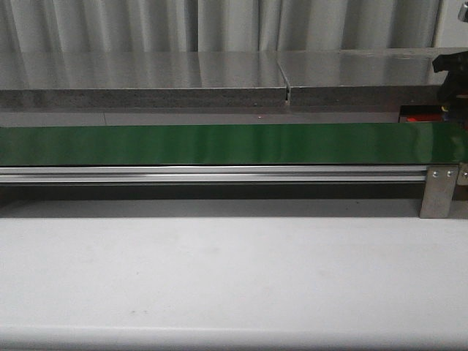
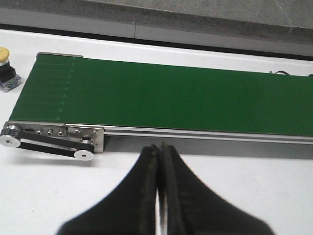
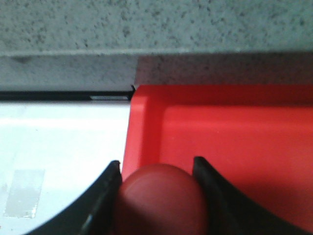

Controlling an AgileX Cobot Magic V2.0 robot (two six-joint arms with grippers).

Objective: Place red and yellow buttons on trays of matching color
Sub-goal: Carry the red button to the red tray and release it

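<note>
In the right wrist view my right gripper (image 3: pixel 156 169) is shut on a red button (image 3: pixel 159 198), whose round cap fills the gap between the fingers. The button hangs over the left side of the bright red tray (image 3: pixel 234 132), by its left edge. The front view shows only a sliver of that tray (image 1: pixel 419 117) at the far right, behind the belt. My left gripper (image 2: pixel 159 147) is shut and empty, over the white table just in front of the belt. A yellow button (image 2: pixel 5 55) on a dark base stands beyond the belt's end. No yellow tray is in view.
The long green belt (image 1: pixel 219 144) runs across the table on an aluminium rail, with a pulley and drive band (image 2: pixel 46 145) at one end. A grey stone ledge (image 1: pixel 146 88) runs behind it. The right arm (image 1: pixel 452 77) shows dark at the far right.
</note>
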